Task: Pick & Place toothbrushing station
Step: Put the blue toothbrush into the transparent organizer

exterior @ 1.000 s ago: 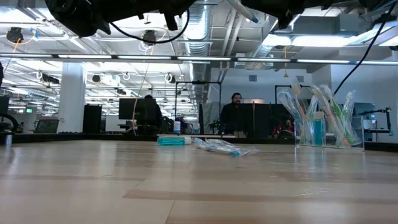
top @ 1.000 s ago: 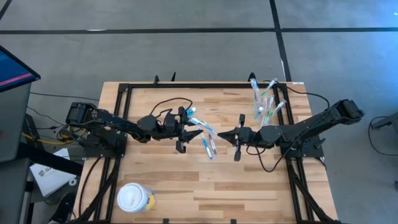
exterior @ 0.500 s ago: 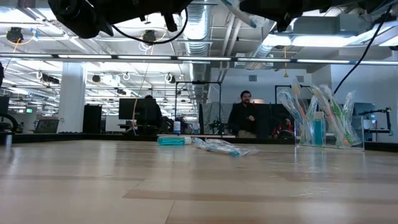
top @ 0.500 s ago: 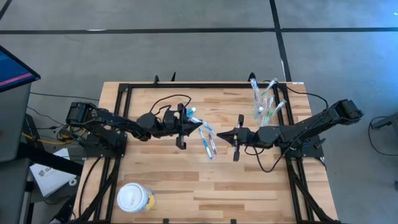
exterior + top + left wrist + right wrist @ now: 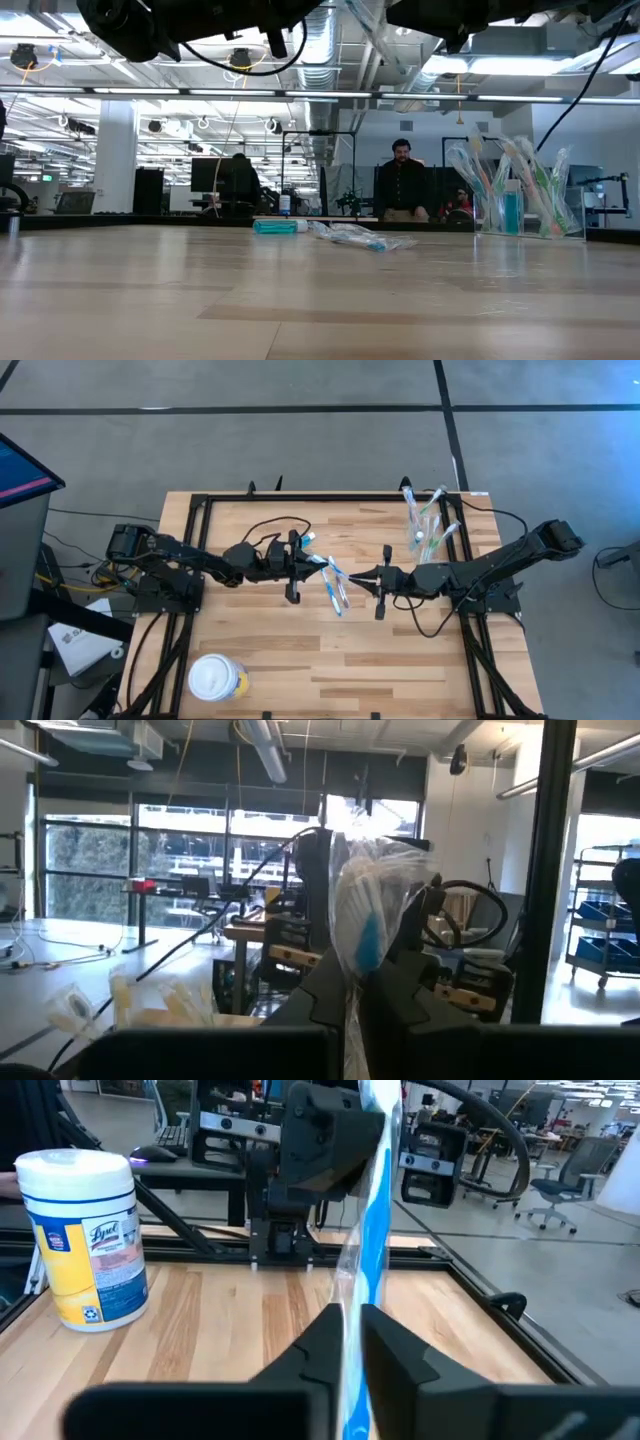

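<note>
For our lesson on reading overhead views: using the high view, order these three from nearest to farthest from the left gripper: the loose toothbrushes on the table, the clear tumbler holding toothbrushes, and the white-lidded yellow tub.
Measured from the left gripper, mid-table:
1. Loose toothbrushes, just beside it, toward the right arm.
2. Clear tumbler, at the far right edge; somewhat nearer than the tub.
3. White-lidded yellow tub, at the near left corner.

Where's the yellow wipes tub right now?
High view: the yellow tub stands near the table's front edge on the left-arm side, apart from both grippers and the toothbrushes.
</note>
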### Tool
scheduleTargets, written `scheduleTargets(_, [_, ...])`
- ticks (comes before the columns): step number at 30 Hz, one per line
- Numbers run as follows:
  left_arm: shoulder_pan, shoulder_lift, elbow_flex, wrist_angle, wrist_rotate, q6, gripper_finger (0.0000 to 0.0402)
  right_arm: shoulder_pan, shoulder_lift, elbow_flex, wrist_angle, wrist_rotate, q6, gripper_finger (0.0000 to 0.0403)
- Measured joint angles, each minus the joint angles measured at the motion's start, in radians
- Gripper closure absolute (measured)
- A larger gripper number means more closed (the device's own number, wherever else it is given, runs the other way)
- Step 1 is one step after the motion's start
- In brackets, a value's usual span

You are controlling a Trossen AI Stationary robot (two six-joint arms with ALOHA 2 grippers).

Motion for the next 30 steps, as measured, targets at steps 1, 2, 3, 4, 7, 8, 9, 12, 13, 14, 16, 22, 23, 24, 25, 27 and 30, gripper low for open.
scheduleTargets(1, [0.0,0.0,0.0,-0.006,0.0,-0.001,0.0399,0.0,0.0,0.0,0.0,0.0,0.0,0.0365])
scheduleTargets(2, [0.0,0.0,0.0,-0.016,0.0,-0.001,0.0398,0.0,0.0,0.0,0.0,0.0,0.0,0.0354])
scheduleTargets(3, [0.0,0.0,0.0,-0.022,0.004,-0.002,0.0398,0.0,0.0,0.0,0.0,-0.001,0.0,0.0342])
scheduleTargets(4, [0.0,0.0,0.0,-0.022,0.019,-0.002,0.0398,-0.003,0.0,0.0,0.0,-0.003,-0.001,0.0331])
scheduleTargets(7, [0.0,0.0,0.0,-0.025,0.048,-0.007,0.0399,-0.028,0.0,0.008,-0.003,-0.048,0.004,0.0298])
scheduleTargets(8, [0.0,0.0,0.0,-0.03,0.049,-0.008,0.0399,-0.04,0.0,0.018,-0.006,-0.074,0.009,0.0289])
scheduleTargets(9, [0.0,0.0,0.0,-0.035,0.053,-0.009,0.0399,-0.052,0.0,0.033,-0.02,-0.1,0.016,0.028])
scheduleTargets(12, [0.0,0.0,0.0,-0.063,0.053,-0.009,0.0399,-0.084,0.0,0.086,-0.095,-0.132,0.034,0.0259])
scheduleTargets(13, [0.0,0.0,0.0,-0.077,0.053,-0.01,0.0399,-0.091,0.0,0.103,-0.126,-0.132,0.035,0.0254])
scheduleTargets(14, [0.0,0.0,0.0,-0.089,0.053,-0.01,0.0399,-0.097,0.0,0.119,-0.15,-0.133,0.036,0.0251])
scheduleTargets(16, [0.0,0.0,0.0,-0.095,0.053,-0.01,0.0399,-0.106,0.0,0.137,-0.17,-0.162,0.05,0.0248])
scheduleTargets(22, [0.0,0.0,0.0,-0.097,0.053,-0.01,0.0399,-0.123,0.009,0.15,-0.178,-0.249,0.086,0.026])
scheduleTargets(23, [0.0,0.0,0.0,-0.098,0.053,-0.01,0.0399,-0.124,0.012,0.15,-0.178,-0.253,0.087,0.0263])
scheduleTargets(24, [0.0,0.0,0.0,-0.103,0.053,-0.011,0.0398,-0.127,0.021,0.15,-0.17,-0.26,0.088,0.0266])
scheduleTargets(25, [0.0,0.0,0.0,-0.106,0.053,-0.017,0.0398,-0.13,0.031,0.151,-0.168,-0.262,0.088,0.0269])
scheduleTargets(27, [0.0,0.0,0.0,-0.107,0.053,-0.025,0.0398,-0.134,0.049,0.15,-0.178,-0.264,0.088,0.0274])
scheduleTargets(30, [0.0,0.0,0.0,-0.113,0.053,-0.026,0.0398,-0.146,0.08,0.166,-0.176,-0.279,0.092,0.0278])
